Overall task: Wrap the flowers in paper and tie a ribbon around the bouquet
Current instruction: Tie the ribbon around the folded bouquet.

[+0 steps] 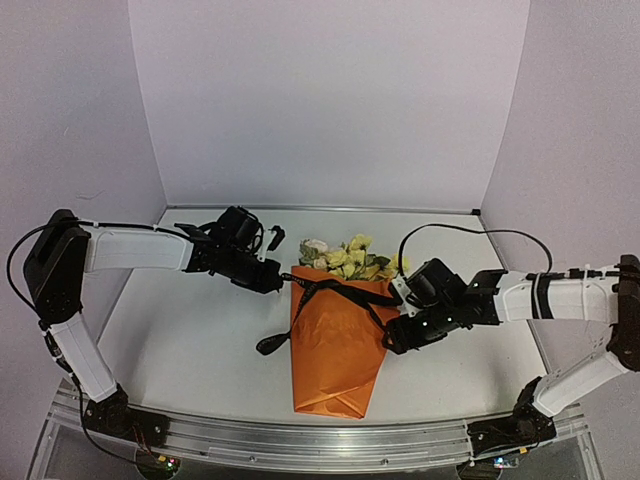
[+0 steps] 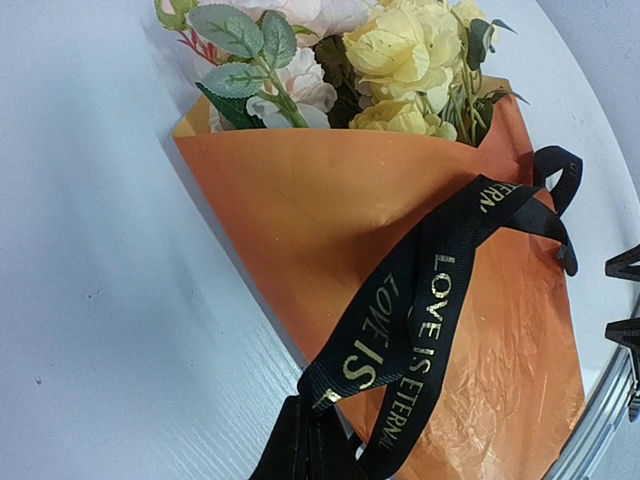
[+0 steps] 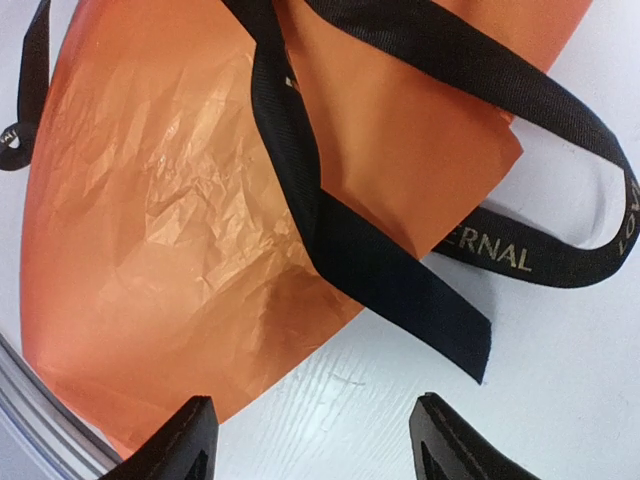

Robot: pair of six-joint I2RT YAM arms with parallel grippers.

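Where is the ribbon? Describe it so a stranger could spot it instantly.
In the middle of the white table lies an orange paper cone with yellow flowers at its far end. Draped across the cone just below the blooms is the ribbon: the only black band, narrow, with gold lettering reading LOVE IS ETERNAL.

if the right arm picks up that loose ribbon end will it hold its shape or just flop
Probably flops: the ribbon lies in soft curves draped over the paper, so a lifted end would likely dangle. It looks thin and flat, so likely very light. Its smooth weave may slip in a loose grip.
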